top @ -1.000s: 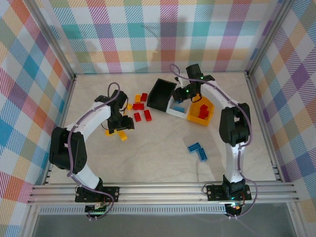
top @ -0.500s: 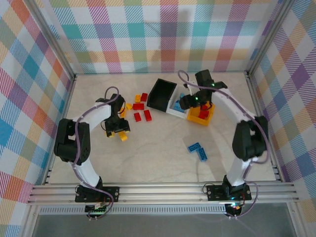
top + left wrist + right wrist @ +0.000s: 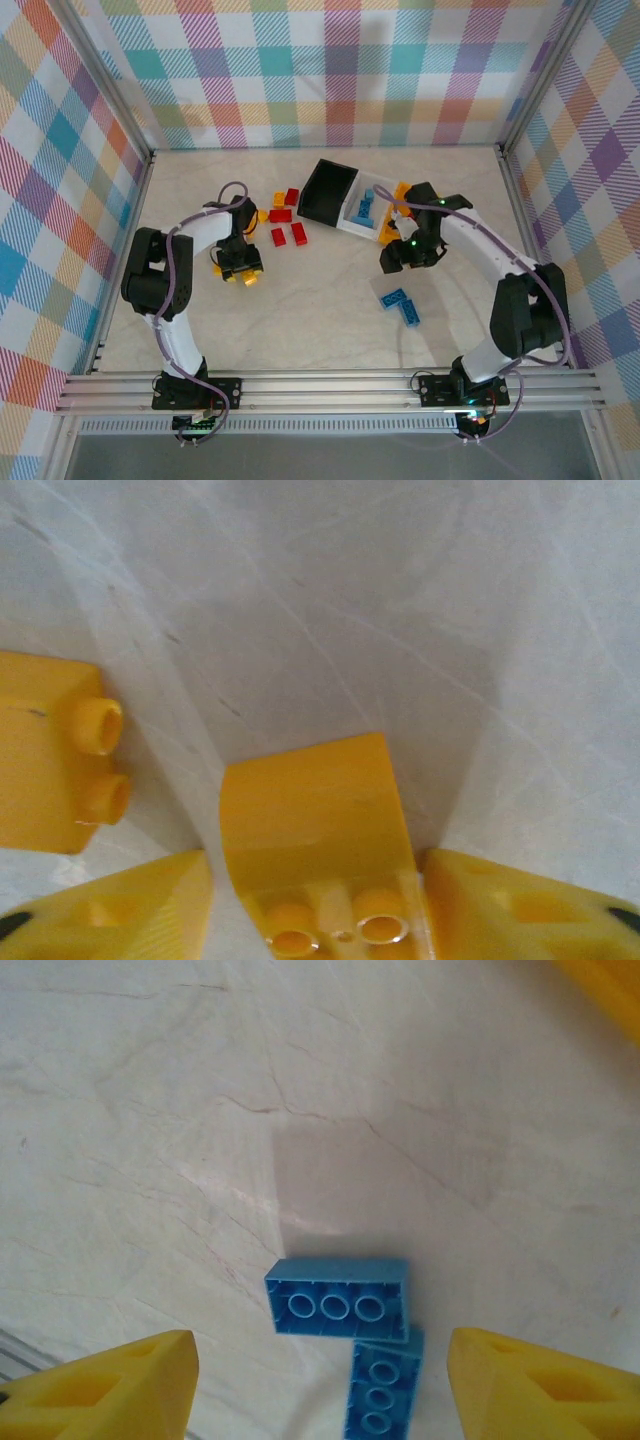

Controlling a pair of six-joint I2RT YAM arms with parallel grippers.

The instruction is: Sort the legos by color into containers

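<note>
Bare table (image 3: 300,335) open across the near half, bins (image 3: 322,170) clustered at the back, left claw (image 3: 241,265) low with fingers flanking a yellow brick (image 3: 310,820), grip unclear, right claw (image 3: 402,257) spread wide above two touching blue bricks (image 3: 338,1302).

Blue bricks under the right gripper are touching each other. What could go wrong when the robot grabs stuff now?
1. The crosswise blue brick touches the other blue brick, so the open right gripper might drag both or knock one askew.
2. The left gripper straddles just one end of a yellow brick; it could pivot or slip out.
3. A second yellow brick lies close by and might get bumped.
</note>
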